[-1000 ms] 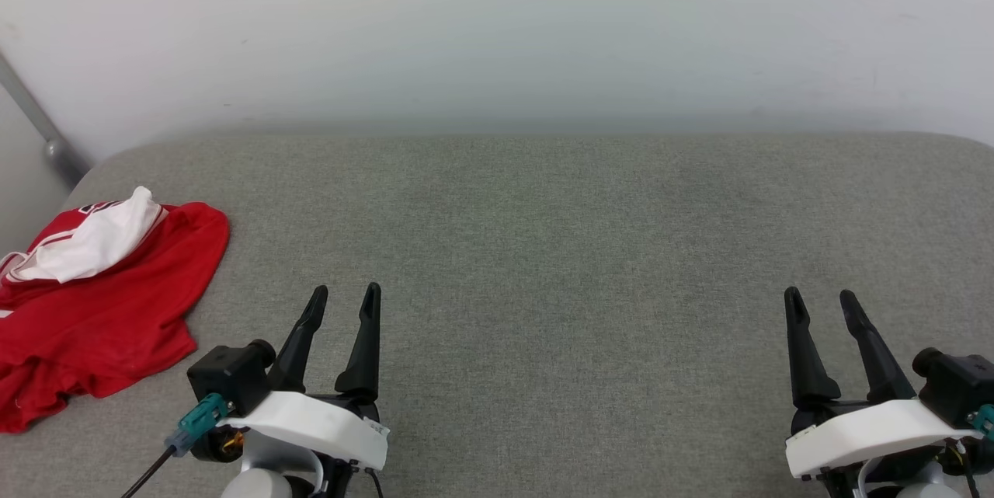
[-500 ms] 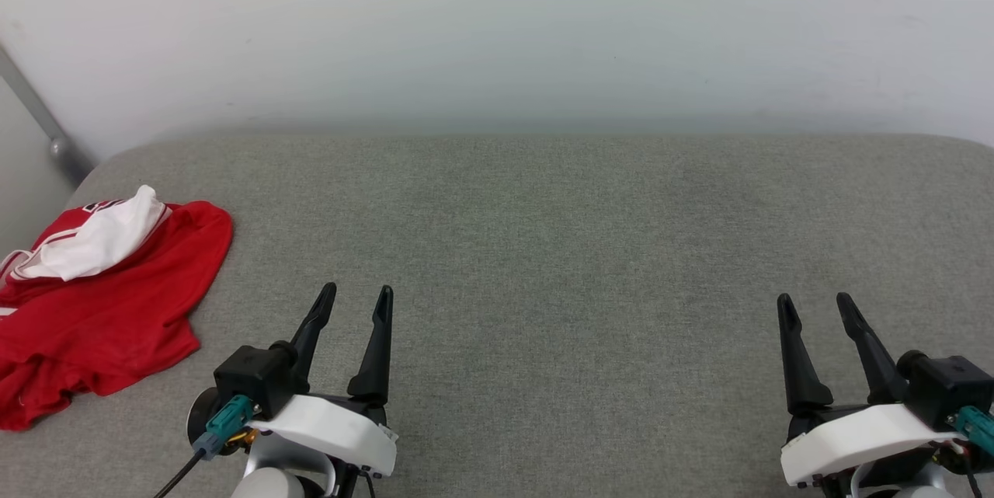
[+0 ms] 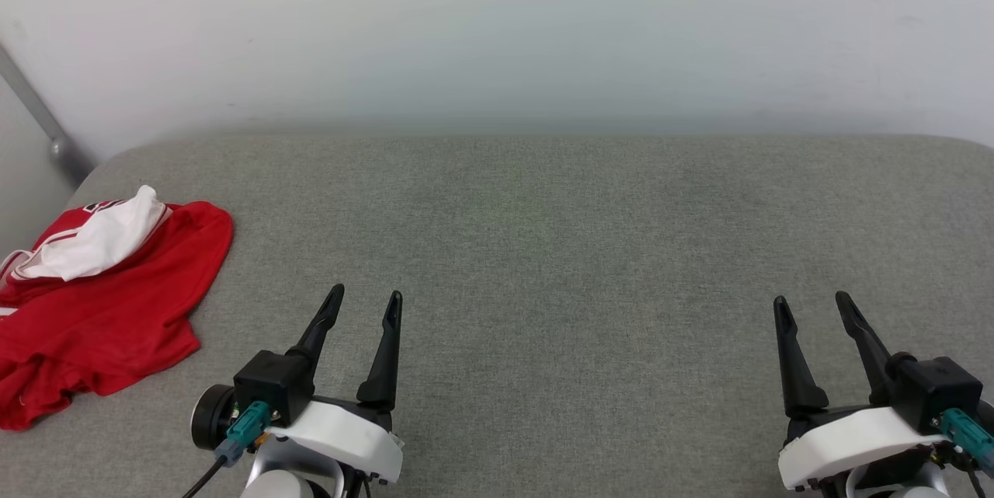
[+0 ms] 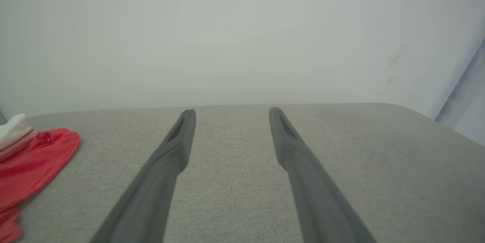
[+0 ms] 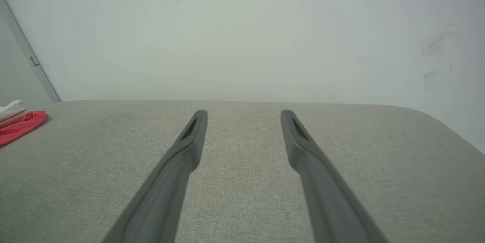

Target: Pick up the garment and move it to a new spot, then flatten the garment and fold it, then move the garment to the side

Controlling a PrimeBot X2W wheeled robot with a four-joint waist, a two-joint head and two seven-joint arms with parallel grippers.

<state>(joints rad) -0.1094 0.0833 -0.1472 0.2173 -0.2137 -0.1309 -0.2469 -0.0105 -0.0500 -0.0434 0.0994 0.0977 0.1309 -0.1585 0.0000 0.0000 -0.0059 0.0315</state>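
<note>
Surface [image 3: 559, 249], grey and padded, spans most of the frame, which I judge gives room enough for flattening. The garment [image 3: 116, 311] lies crumpled at the left edge, not yet picked up. My left fingers [image 3: 386, 354] and right fingers [image 3: 790, 362], at the bottom, are spread wide and hold nothing.

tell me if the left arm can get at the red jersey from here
Probably yes. The red jersey lies crumpled on the grey cushion to the left of the left gripper, with nothing on the cushion between them. The gripper is open and empty.
</note>
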